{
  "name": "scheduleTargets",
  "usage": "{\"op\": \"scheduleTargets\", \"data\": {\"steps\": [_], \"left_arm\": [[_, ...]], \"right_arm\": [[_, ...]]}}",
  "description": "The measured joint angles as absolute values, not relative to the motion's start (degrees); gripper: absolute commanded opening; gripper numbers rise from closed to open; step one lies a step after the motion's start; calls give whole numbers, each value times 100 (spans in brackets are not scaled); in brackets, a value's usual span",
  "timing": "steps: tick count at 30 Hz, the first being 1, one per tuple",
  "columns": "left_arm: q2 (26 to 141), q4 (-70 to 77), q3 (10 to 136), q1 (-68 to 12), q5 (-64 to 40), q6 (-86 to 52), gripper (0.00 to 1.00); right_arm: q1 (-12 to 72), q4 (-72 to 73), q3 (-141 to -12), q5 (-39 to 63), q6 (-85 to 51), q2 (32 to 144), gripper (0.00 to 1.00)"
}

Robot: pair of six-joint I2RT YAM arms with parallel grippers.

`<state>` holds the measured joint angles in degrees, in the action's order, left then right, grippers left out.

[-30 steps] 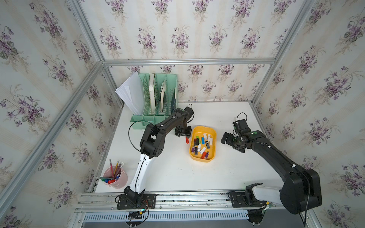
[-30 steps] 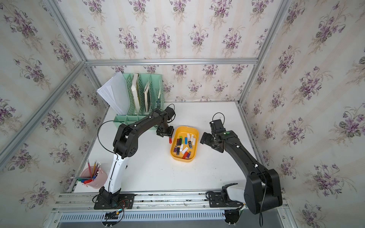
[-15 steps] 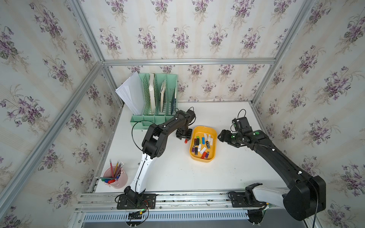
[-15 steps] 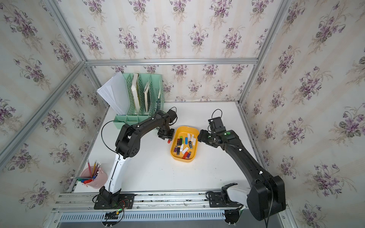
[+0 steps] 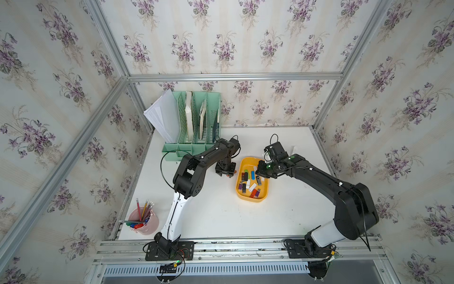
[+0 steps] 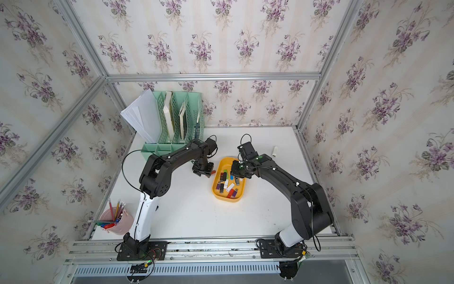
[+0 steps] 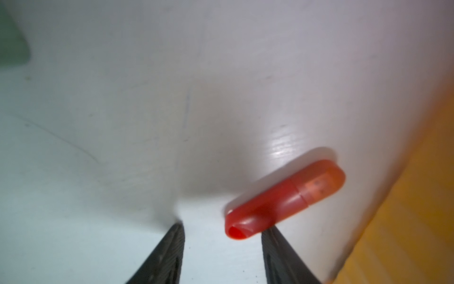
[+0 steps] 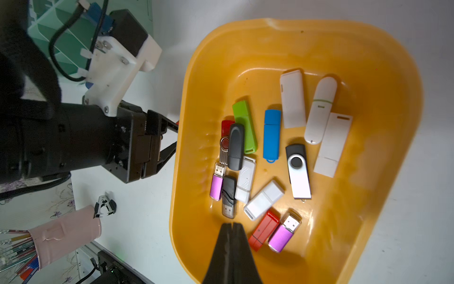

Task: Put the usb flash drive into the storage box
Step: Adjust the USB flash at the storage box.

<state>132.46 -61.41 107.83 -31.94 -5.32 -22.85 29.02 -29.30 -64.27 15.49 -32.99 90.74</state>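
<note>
Tabletop (image 7: 122,110) holds red usb flash drive (image 7: 285,199), cap end toward storage box (image 7: 405,221).

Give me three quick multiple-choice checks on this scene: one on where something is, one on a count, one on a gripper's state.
1. Where is the red drive at the left gripper?
A) inside the box
B) on the table beside the box
C) on the box's rim

2. How many purple drives lie in the box?
A) none
B) two
C) five

3. How is the right gripper?
A) wide open
B) shut on a drive
C) shut, empty

Key:
1 B: the left wrist view shows it on white table, with the box's wall off to one side.
2 B: the right wrist view shows two.
3 C: its fingers meet with nothing between them.
</note>
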Motion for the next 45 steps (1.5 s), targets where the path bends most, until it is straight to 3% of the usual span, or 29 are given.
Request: {"op": "scheduleTargets", "data": {"steps": [18,45], "left_arm": [[13144,-6034,10613,-3153,-517,-2265,56],[13052,-5896,10444,-3120,-515,-2248,56]], "right_arm": [[3159,-3000,-7467,707,-3098,10761,0],[3260,-3465,-7655,5,-2871,11222,0]]}}
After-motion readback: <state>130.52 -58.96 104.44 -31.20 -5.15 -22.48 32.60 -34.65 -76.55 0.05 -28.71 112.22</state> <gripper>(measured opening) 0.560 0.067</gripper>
